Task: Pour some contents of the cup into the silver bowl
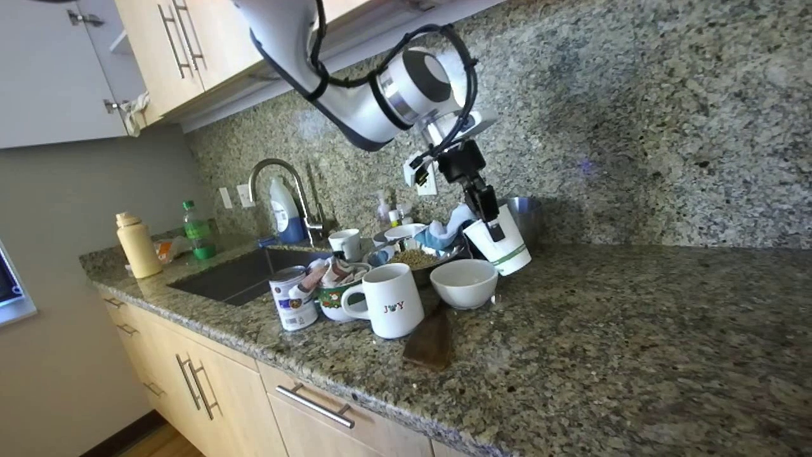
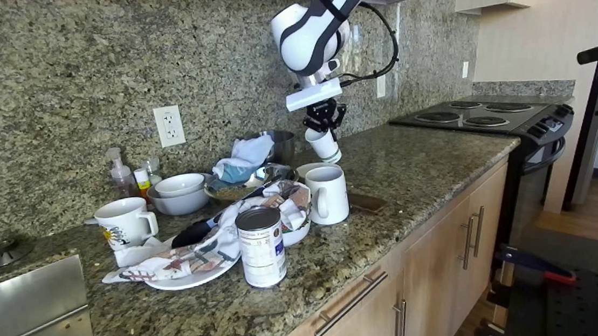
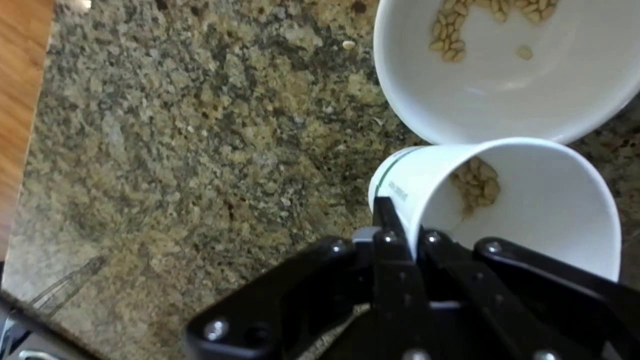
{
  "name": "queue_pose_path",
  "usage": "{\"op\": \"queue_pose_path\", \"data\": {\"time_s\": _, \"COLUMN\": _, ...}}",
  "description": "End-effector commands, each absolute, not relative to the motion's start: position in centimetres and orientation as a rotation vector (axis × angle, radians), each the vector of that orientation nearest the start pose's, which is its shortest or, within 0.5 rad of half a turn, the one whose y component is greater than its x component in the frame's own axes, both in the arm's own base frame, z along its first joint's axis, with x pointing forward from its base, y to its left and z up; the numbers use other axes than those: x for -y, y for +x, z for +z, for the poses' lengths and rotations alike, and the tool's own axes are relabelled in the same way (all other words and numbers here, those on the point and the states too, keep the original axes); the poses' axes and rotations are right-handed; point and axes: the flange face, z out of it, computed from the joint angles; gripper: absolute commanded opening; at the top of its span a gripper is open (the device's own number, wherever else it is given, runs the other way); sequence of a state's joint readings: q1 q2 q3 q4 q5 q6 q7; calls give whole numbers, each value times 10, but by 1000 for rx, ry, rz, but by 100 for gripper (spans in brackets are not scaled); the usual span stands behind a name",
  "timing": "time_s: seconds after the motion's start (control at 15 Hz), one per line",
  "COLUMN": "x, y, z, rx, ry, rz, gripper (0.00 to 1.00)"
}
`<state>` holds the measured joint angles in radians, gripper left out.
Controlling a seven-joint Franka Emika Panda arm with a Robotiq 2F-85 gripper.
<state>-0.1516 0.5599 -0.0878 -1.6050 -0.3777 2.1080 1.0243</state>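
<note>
Pour likely done

Cup [image 2: 323, 146] pinched at wall by gripper [image 3: 409, 220], right of centre in an exterior view, mouth tilted upper left, seeds [image 3: 475, 185] inside. Silver bowl [image 2: 279, 171], presumably the shallower metal one, left of it; cup should be righted, set down on the counter, released

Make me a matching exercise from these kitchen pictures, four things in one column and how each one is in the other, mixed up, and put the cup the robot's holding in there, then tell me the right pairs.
Things
1. White cup
2. Small white bowl
3. JOY mug
4. Wide-capped bottle

States
A. Upright, with a handle
B. Tilted, gripped by the fingers
C. Pale yellow
D. On the counter, some grains inside

Right pairs: 1-B, 2-D, 3-A, 4-C
</note>
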Motion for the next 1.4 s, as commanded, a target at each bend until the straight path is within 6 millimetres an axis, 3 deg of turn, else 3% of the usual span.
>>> {"op": "queue_pose_path", "data": {"time_s": 0.0, "x": 189, "y": 621, "z": 303, "rx": -1767, "ry": -2872, "rz": -93, "gripper": 0}}
{"op": "queue_pose_path", "data": {"time_s": 0.27, "x": 215, "y": 584, "z": 292, "rx": -1836, "ry": -2697, "rz": -11, "gripper": 0}}
{"op": "queue_pose_path", "data": {"time_s": 0.6, "x": 228, "y": 546, "z": 277, "rx": -1795, "ry": -2583, "rz": 74, "gripper": 0}}
{"op": "queue_pose_path", "data": {"time_s": 1.13, "x": 230, "y": 525, "z": 264, "rx": -1737, "ry": -2536, "rz": 140, "gripper": 0}}
{"op": "queue_pose_path", "data": {"time_s": 1.2, "x": 229, "y": 525, "z": 264, "rx": -1730, "ry": -2542, "rz": 141, "gripper": 24}}
{"op": "queue_pose_path", "data": {"time_s": 1.33, "x": 229, "y": 526, "z": 265, "rx": -1720, "ry": -2548, "rz": 143, "gripper": 34}}
